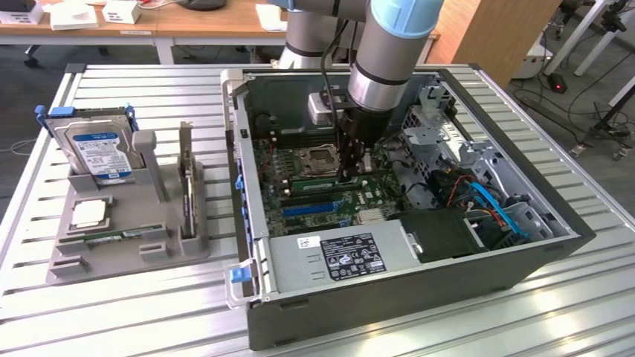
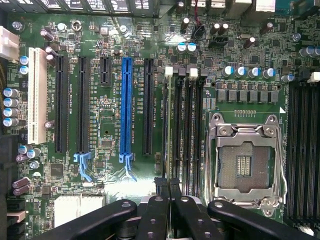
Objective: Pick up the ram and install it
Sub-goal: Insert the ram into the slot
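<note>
Closed claw (image 2: pixel 167 184) seems to bear on the ram (image 1: pixel 314 178); best pressed straight down, evenly, without tilting.

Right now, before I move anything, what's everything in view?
case: one, dark grey, open.
holder: one, grey, at the exterior view's left of the case.
hard drive: one, blue label, upright in the holder.
spare stick: one, green, lying in the holder.
ram: one, green, on the board by the tool.
long slot: one, blue, on the board.
arm: one, grey and blue, reaching into the case.
tool: one, black, shut, over the memory slots.
</note>
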Tool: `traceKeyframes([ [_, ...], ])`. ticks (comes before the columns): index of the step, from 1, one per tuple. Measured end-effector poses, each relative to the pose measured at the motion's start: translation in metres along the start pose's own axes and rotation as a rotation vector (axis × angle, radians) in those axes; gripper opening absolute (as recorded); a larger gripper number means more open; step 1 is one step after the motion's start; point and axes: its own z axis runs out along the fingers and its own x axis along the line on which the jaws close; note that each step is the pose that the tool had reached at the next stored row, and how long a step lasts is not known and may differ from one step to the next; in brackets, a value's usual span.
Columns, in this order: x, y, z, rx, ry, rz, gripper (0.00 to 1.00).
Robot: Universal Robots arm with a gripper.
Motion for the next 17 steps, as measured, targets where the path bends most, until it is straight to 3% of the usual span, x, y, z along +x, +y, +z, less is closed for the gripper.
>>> traceKeyframes([
  [5, 0.0000, 0.0000, 0.0001, 0.0001, -0.0001, 0.000, 0.11],
  [8, 0.0000, 0.0000, 0.0001, 0.0001, -0.0001, 0.000, 0.24],
  [17, -0.0001, 0.0001, -0.0033, 0.0000, -0.0001, 0.000, 0.24],
])
